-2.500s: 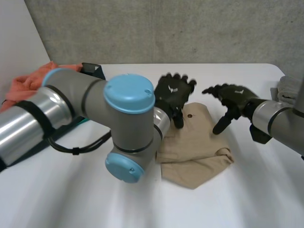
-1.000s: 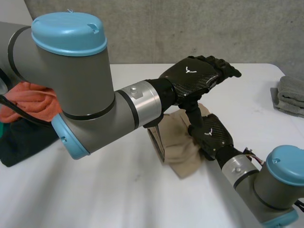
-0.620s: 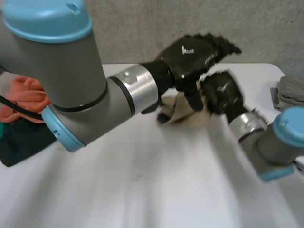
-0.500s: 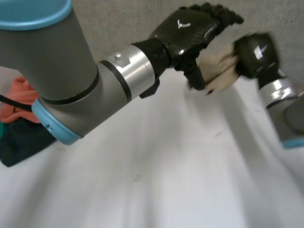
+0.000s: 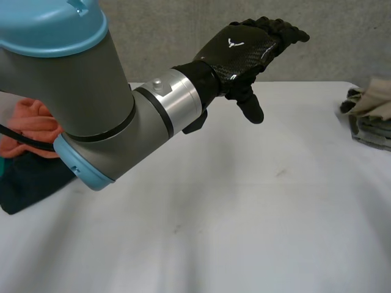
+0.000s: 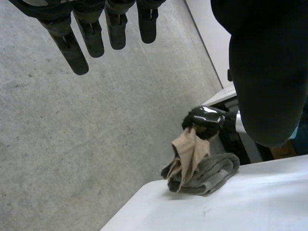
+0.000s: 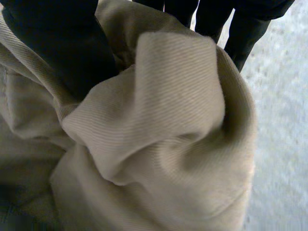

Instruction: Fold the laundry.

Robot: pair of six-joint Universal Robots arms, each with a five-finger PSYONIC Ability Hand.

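The beige garment [image 5: 374,97] has left the middle of the counter [image 5: 244,213] and now hangs at the far right, against the grey folded stack [image 5: 368,131]. The right hand [image 6: 204,121] clamps it from just above. The left hand [image 5: 241,49], fingers straight and empty, hovers well apart to the left.

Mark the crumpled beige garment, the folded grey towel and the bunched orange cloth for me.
crumpled beige garment [image 6: 190,151]: left wrist view, its hanging middle.
folded grey towel [image 6: 216,173]: left wrist view, its rounded folded edge.
bunched orange cloth [image 5: 24,131]: head view, its visible middle.
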